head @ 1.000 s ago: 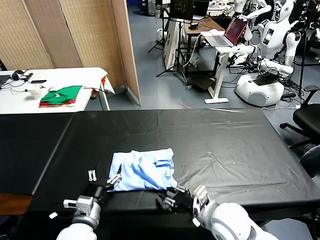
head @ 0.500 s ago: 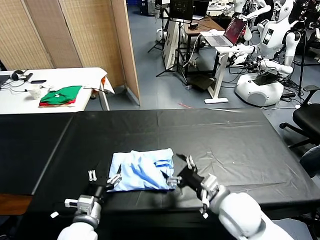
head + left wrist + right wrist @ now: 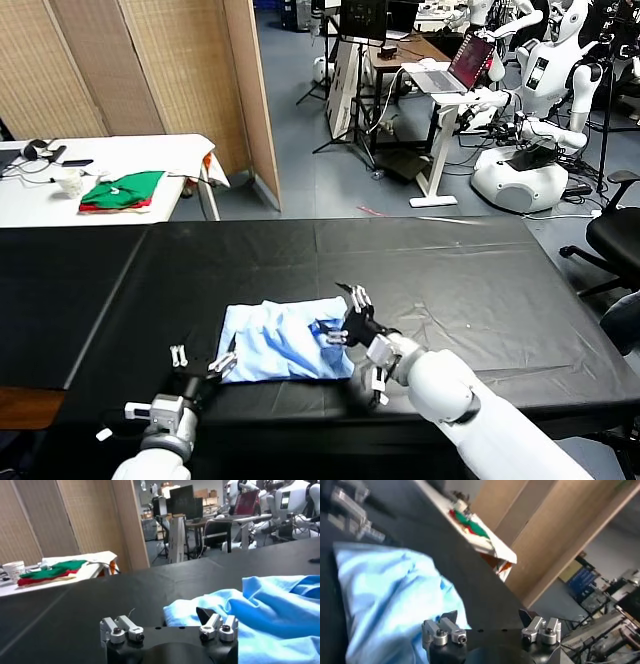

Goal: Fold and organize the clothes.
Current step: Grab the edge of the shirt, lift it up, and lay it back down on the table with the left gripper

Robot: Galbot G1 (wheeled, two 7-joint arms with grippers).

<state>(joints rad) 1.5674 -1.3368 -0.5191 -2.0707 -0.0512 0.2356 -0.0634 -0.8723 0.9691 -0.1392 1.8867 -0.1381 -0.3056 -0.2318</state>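
Since the earlier frame the right gripper [image 3: 347, 310] had risen from the table's near edge to the T-shirt's right side, its fingers [image 3: 358, 295] spread wide and holding nothing. Nearest the robot, the left gripper [image 3: 203, 360] sat at the T-shirt's left near corner, fingers [image 3: 119, 627] wide apart. The crumpled T-shirt [image 3: 280, 340] lay on the black table [image 3: 450, 290]. Beyond it, green-and-red folded garments [image 3: 122, 190] rested on a white table [image 3: 150, 150].
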